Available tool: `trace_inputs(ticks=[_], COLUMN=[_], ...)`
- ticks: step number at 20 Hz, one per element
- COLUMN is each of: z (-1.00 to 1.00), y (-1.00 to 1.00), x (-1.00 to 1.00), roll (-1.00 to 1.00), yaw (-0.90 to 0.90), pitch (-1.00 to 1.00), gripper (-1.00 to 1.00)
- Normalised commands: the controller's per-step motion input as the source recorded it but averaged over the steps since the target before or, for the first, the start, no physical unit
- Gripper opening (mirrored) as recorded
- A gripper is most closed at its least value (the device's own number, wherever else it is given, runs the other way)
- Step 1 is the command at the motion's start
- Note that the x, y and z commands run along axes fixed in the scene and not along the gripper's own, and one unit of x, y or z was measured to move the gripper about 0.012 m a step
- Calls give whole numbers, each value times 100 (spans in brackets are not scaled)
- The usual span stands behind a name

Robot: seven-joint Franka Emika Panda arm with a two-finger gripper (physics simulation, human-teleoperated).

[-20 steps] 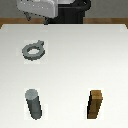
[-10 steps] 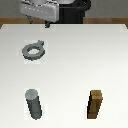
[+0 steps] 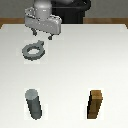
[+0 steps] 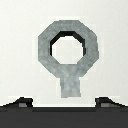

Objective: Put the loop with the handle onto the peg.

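The loop with the handle (image 3: 26,52) is a flat gray ring lying on the white table, at the exterior view's left. Its stubby tab points toward the arm. My gripper (image 3: 42,35) hangs just behind and above it, open and empty. In the wrist view the loop (image 4: 46,55) lies directly below, with its handle (image 4: 70,86) pointing toward the gap between my two fingertips (image 4: 22,102). The peg (image 3: 34,104), an upright gray cylinder, stands near the table's front at the exterior view's left, well apart from the loop.
A brown rectangular wooden block (image 3: 96,105) stands upright at the front, on the exterior view's right, level with the peg. The white table (image 3: 85,60) stretches between them. The robot's dark base (image 3: 70,10) is at the back.
My gripper has moved down and toward the exterior view's right, closer to the loop. The loop, peg and block have not moved.
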Motion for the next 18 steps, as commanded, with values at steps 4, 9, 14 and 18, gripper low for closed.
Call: trace_inputs(ticks=[4, 9, 14, 18], z=[0, 0, -20, -25], y=[-25, 0, 20, 0], x=[0, 40, 0, 0], roll=[0, 0, 0, 0], yaw=[0, 0, 0, 0], pitch=[0, 0, 0, 0], gripper=[100, 100, 100, 100])
